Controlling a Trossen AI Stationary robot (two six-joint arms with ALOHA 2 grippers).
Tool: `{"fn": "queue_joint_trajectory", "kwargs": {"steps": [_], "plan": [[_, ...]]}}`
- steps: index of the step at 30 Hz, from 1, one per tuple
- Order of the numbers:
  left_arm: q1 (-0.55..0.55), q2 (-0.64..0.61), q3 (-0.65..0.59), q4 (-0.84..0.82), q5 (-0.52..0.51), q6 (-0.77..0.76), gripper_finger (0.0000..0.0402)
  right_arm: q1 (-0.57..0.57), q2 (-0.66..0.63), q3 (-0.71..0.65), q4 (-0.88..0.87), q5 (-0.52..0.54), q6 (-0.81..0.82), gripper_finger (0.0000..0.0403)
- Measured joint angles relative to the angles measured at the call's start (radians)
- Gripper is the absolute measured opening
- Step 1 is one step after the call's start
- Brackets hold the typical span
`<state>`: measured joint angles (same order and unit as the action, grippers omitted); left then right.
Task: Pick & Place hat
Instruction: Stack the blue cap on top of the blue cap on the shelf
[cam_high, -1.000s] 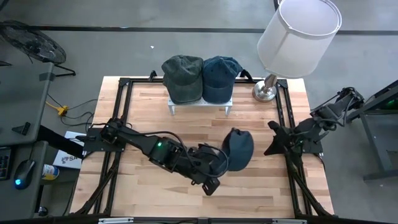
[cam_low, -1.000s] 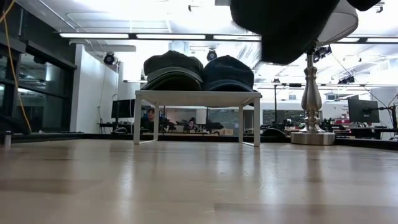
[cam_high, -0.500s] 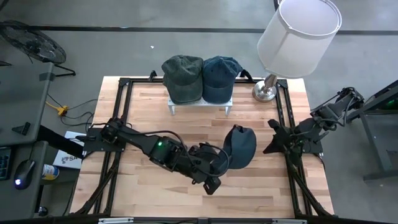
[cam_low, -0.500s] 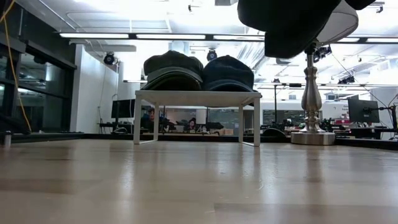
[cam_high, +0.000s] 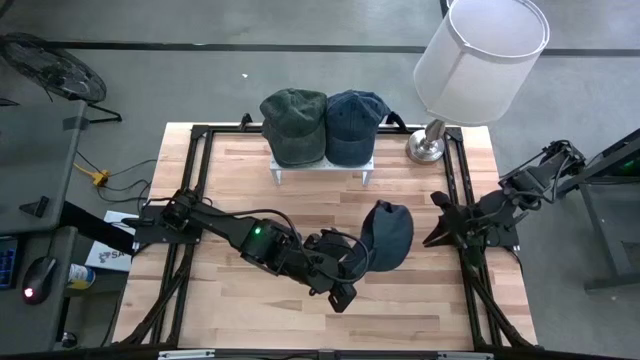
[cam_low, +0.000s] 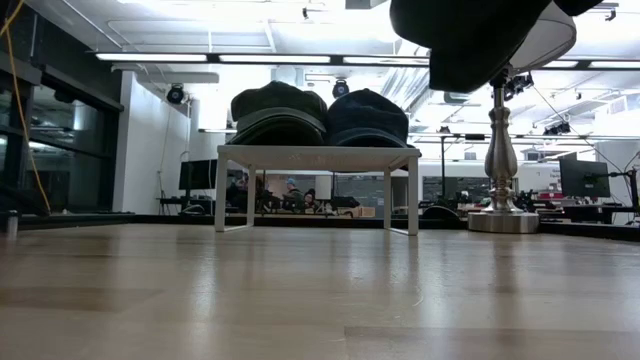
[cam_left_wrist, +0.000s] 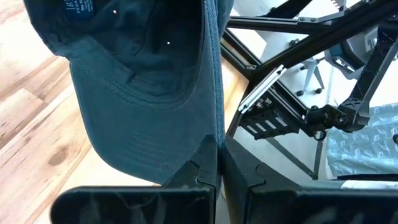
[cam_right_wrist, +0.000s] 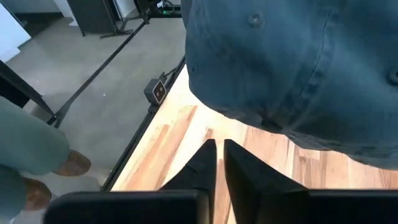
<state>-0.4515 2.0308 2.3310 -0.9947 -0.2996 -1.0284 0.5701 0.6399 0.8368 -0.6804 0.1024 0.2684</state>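
Above the table's (cam_high: 240, 320) middle, the left gripper (cam_high: 358, 262) pinched a blue hat (cam_high: 388, 236) by its brim edge. That thin grip could have slipped, dropping the hat. Parked at the right edge, the right gripper (cam_right_wrist: 216, 152) had its fingers nearly together, holding nothing.

The white rack (cam_high: 322, 167) stands at the table's (cam_high: 240, 320) far edge. On the rack sit two caps side by side, touching: one cap (cam_high: 294, 125) to the left, the other cap (cam_high: 354, 125) to the right. The lamp (cam_high: 432, 143) stands right of the rack. A third hat (cam_high: 388, 235) hangs in front of the rack, above the table.
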Motion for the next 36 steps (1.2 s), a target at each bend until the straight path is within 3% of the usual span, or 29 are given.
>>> {"fn": "queue_joint_trajectory", "kwargs": {"steps": [11, 15, 36], "plan": [[0.0, 0.0, 0.0, 0.0, -0.007, -0.023, 0.0001, 0.0, -0.043, 0.0, -0.092, -0.005, 0.03, 0.0152], [0.001, 0.0, 0.0, 0.005, -0.011, -0.024, 0.0001, 0.0, -0.069, 0.0, -0.113, -0.001, 0.041, 0.0178], [0.001, 0.0, 0.0, 0.081, -0.061, 0.003, 0.0001, 0.0, -0.118, 0.0, -0.197, 0.028, -0.012, 0.0184]]}}
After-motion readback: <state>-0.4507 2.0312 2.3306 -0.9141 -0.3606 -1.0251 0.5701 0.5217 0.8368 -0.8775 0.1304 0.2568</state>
